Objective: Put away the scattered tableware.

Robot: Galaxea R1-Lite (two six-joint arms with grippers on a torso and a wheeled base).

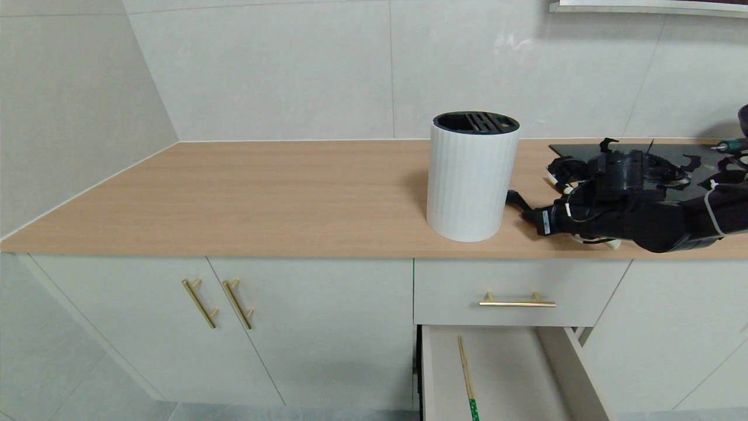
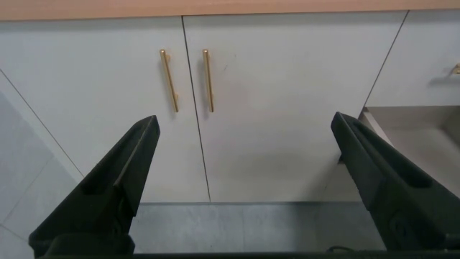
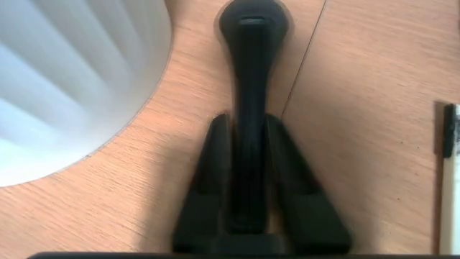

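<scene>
The job is looking part done from where I'm standing. Down below, the drawer (image 1: pixel 508 374) is hanging open and a pair of chopsticks (image 1: pixel 467 377) is lying inside it along its left side, so I'd judge that piece is already stowed.

Up on the worktop (image 1: pixel 263 199), the right tool (image 3: pixel 248 133) is clenching the sides of a black-handled utensil (image 3: pixel 248 57). The handle is running out past the fingertips, and the far end is resting on the wood just beside the base of the white ribbed holder (image 1: pixel 472 175), near it but, as far as I can make out, not touching it. What is on the other end of that handle is hidden under the tool, so I can't say whether it is a knife, a spoon or something else. It is lying low on the worktop, not lifted, so I'm taking this as the start of a pick-up. It is waiting to be raised and then carried either to the slotted black top of the holder or down to the drawer.

A slim white-and-black piece (image 3: pixel 449 187) is lying on the worktop just beside that tool, apart from it. That one also looks to be waiting its turn.

The left tool (image 2: pixel 244 121) is hanging down low with its fingers spread wide and nothing between them, facing the cupboard doors (image 2: pixel 287 108).
</scene>
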